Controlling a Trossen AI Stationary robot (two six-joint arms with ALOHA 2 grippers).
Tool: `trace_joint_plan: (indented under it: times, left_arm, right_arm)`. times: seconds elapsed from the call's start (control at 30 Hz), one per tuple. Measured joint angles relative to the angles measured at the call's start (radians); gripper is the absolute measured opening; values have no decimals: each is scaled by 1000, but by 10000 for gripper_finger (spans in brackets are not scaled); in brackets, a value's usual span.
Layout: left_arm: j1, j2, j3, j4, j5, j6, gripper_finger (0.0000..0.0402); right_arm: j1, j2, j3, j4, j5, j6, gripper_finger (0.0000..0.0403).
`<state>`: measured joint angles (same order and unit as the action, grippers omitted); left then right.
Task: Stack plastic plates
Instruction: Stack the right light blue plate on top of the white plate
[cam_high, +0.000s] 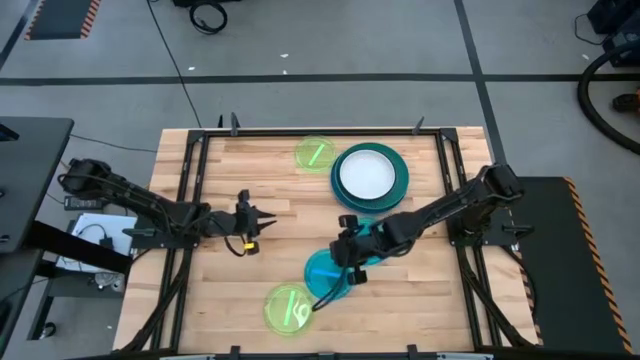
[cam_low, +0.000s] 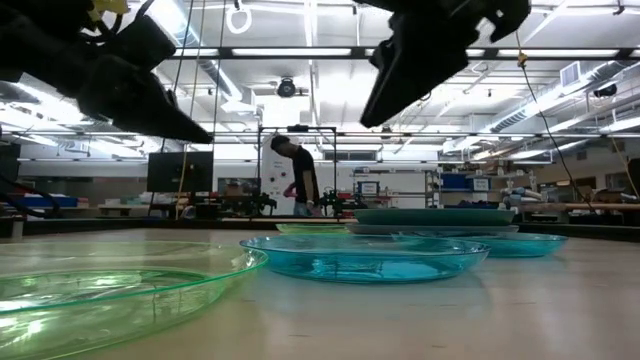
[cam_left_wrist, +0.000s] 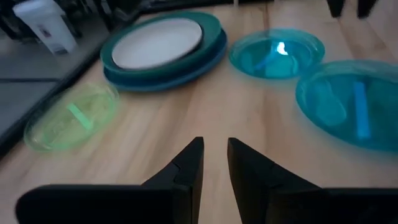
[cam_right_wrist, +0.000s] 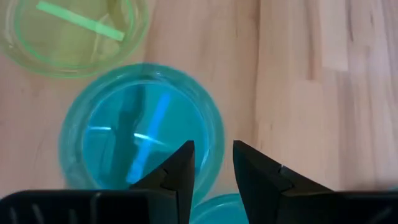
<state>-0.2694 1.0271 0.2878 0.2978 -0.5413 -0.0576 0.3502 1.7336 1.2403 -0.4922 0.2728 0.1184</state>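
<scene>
Plastic plates (cam_high: 369, 176) carry no legible writing; right gripper (cam_right_wrist: 211, 163) and left gripper (cam_left_wrist: 214, 158) hover slightly parted, empty.

Left pincer (cam_high: 268, 221) and right pincer (cam_high: 340, 234) hover, fingers slightly parted.

You have two lime-green plates (cam_high: 287, 308), translucent cyan ones (cam_high: 327, 272) (streaked with reflected light), and a white plate (cam_high: 366, 174) on teal (cam_high: 399, 185).

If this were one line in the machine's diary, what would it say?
stage: stacking unfinished | right hand: open, above translucent cyan plastic plate | left hand: open, empty, over bare wood | white plate on teal plate
</scene>
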Motion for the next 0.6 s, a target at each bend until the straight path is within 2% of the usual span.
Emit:
trace_joint_plan:
  times: [0.17, 0.4, 0.6]
  left_arm:
    - [36, 0, 0, 31, 1, 27, 80]
    - [88, 0, 0, 31, 1, 32, 80]
    - [94, 0, 0, 68, 2, 180, 80]
  right_arm:
    - [17, 0, 0, -102, -31, 136, 118]
    - [42, 0, 0, -181, -26, 149, 118]
    - [65, 0, -30, -232, 27, 224, 118]
